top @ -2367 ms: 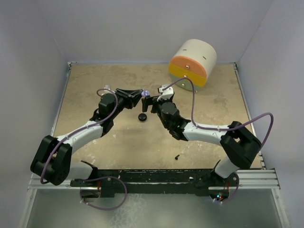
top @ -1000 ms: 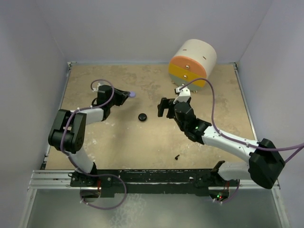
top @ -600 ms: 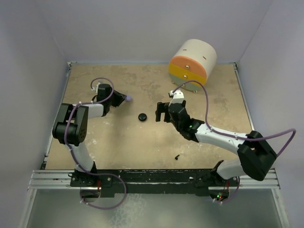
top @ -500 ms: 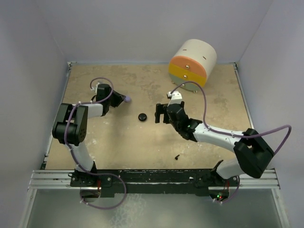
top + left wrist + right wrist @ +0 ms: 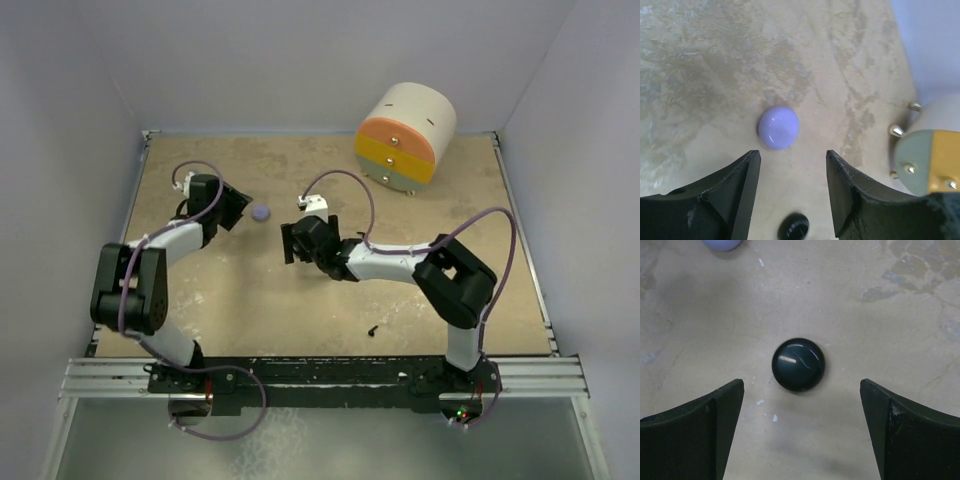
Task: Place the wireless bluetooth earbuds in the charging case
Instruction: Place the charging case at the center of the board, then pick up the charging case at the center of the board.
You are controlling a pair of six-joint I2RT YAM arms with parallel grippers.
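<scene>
Earbud in black (image 5: 372, 329) — a tiny irregular speck — lies loose near the front edge of the table (image 5: 330, 300), well apart from both grippers.

That table is a flat slab with a mottled beige, stone-like finish, blotched darker in places. At its far right a cream drum (image 5: 405, 132) lies on its side; its flat round face is banded orange, yellow and grey-green, with small shiny metal knobs.

The left gripper (image 5: 792, 165) reaches in from the far left with its matte black fingers (image 5: 747, 175) spread. Just ahead of the gap sits the lilac puck (image 5: 778, 127), a smooth low dome with a soft sheen, touching neither finger. The top view shows it beside the gripper tip on bare table.

The right gripper (image 5: 801, 385) is stretched toward the middle of the table, its broad black fingers (image 5: 715, 415) set wide apart. Between them — clear of both — rests the black puck (image 5: 798, 364), a glossy round dome catching two bright highlights and throwing a faint shadow on the pale surface.
</scene>
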